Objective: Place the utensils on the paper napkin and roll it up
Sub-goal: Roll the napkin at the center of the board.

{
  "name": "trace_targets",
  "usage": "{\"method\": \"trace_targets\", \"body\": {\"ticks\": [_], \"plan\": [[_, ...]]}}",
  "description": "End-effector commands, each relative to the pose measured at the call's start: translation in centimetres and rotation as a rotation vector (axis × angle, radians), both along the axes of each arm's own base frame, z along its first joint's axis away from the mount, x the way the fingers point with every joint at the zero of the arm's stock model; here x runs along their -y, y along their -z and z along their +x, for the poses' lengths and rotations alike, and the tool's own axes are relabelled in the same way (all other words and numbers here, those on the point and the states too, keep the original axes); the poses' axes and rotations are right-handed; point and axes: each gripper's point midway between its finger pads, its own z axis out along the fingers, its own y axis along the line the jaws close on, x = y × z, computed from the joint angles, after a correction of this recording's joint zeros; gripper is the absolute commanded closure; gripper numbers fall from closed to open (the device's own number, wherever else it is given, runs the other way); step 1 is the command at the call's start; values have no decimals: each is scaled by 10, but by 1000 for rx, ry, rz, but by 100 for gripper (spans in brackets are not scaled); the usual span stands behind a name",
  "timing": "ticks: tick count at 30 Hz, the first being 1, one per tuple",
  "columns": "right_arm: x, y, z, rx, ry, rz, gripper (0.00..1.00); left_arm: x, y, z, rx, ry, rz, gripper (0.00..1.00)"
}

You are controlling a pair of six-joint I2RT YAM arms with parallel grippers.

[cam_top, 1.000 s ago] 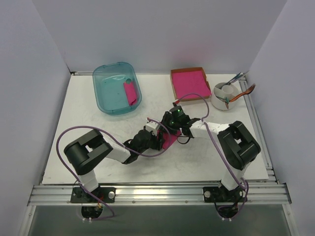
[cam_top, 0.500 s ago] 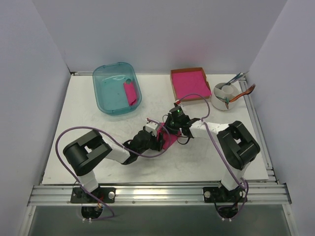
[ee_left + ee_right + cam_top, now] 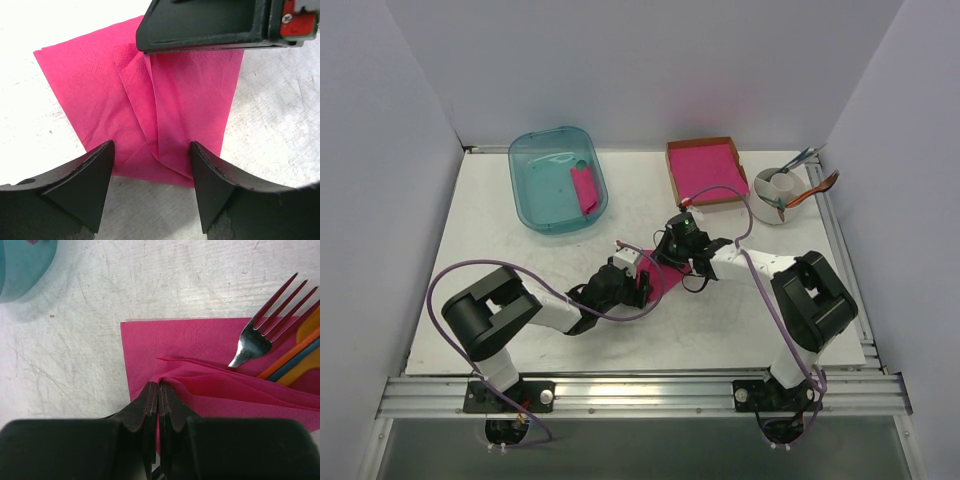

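Note:
The magenta paper napkin (image 3: 661, 277) lies at mid-table between both grippers, creased and partly folded over (image 3: 150, 105). My right gripper (image 3: 159, 390) is shut on a raised fold of the napkin (image 3: 210, 385), and in the top view the right gripper (image 3: 670, 257) is at the napkin's far edge. The silver-grey fork (image 3: 260, 335) lies on the napkin with its tines clear of the fold. The orange spoon (image 3: 292, 357) shows partly at the right edge, under the fold. My left gripper (image 3: 152, 190) is open and empty, its fingers (image 3: 87, 185) straddling the napkin's near edge.
A teal tub (image 3: 535, 195) holding a pink roll stands at the back left. A cardboard box of pink sheets (image 3: 703, 164) stands at the back centre. A white holder (image 3: 770, 195) with teal-handled cutlery stands at the back right.
My right gripper has moved a little away and to the right with the napkin fold in it. More of the napkin shows between the grippers. The left arm shifted slightly.

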Motion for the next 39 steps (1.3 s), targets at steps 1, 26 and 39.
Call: {"method": "trace_targets", "body": {"ticks": [1,26,39], "plan": [[3,-16,15,54,34,-2,100,-5,7,-4,-25,4,30,29],[-23,-15,20,59,-28,28,100,0,-4,-2,-11,6,1,22],[-30,-18,23,73,-46,42,100,4,-1,-1,-21,19,2,21]]}}
